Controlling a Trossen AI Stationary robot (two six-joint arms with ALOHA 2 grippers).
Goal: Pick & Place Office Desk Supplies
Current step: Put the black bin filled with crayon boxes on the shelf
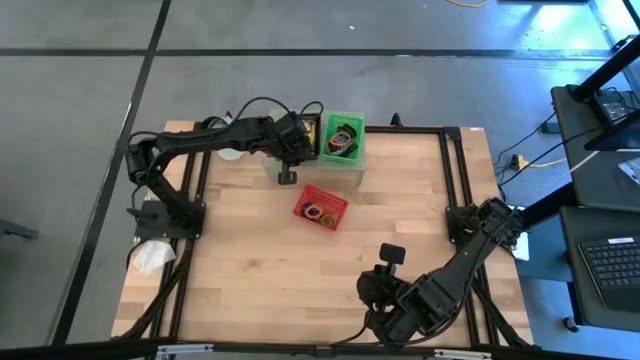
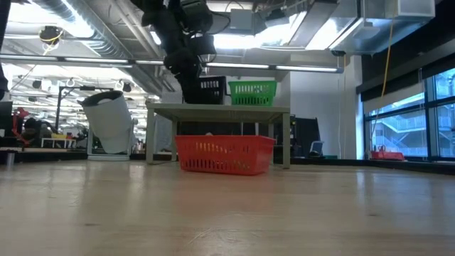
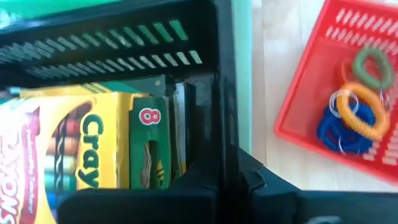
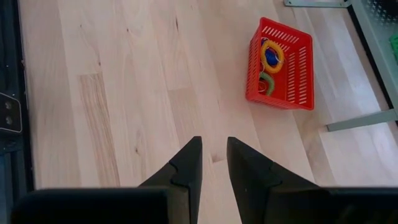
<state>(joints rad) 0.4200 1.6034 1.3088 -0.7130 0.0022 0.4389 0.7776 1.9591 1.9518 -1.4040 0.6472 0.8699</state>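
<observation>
Yellow-and-green crayon boxes (image 3: 93,149) fill the black basket (image 3: 124,37) on the shelf at the table's far edge, beside a green basket (image 1: 343,137). Above them hangs the left gripper (image 1: 287,176), fingers pressed together. Coiled loops (image 3: 354,118) lie in the red basket (image 1: 321,207) mid-table. Near the front edge, the right gripper (image 4: 214,158) hovers slightly parted, holding nothing.

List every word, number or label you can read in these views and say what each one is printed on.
"Cray": black letters, cut off by the frame, on the yellow-and-green crayon box in the black basket.
"8": white numeral on a red oval on the same box's green panel.
Red lettering on a second yellow box beside it: cropped, not readable.
The red basket and green basket show no text.
</observation>
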